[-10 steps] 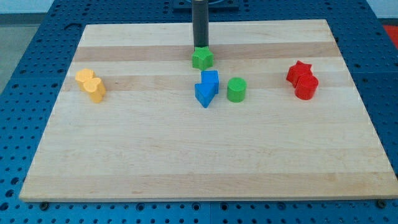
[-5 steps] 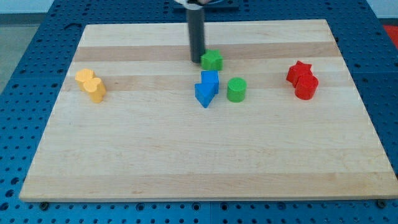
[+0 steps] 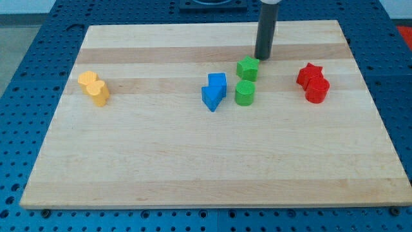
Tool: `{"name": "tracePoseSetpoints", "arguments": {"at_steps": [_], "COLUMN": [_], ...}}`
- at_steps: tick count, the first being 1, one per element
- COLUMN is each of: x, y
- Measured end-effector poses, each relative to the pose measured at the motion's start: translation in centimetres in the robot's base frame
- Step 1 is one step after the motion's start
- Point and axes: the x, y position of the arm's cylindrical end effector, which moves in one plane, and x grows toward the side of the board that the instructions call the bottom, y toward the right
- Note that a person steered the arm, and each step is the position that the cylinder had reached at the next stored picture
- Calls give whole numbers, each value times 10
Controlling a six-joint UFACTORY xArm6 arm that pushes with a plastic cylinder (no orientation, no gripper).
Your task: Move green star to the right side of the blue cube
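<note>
The green star (image 3: 247,67) sat on the wooden worktop (image 3: 193,161), up and to the view's right of the blue cube (image 3: 217,82). It was near the cube but not touching it. Just below the star stood a green cylinder (image 3: 244,93), very close to it, and that one was the block lying straight to the cube's right. My tip (image 3: 262,58) was just above and to the right of the star, close by; I could not tell if it touched. There were no jaws on this arm, only the rod, so nothing was being held.

I think the job was mostly done, since the star was already on the cube's right side. It was a bit too high, though. A small push down might line it up better, but the green cylinder was in the way. Another blue block (image 3: 210,98) leaned against the cube.
</note>
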Motion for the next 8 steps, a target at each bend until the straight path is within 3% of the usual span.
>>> {"name": "tracePoseSetpoints", "arguments": {"at_steps": [3,6,8], "x": [31,50,-4], "y": [-47,-56,-15]}}
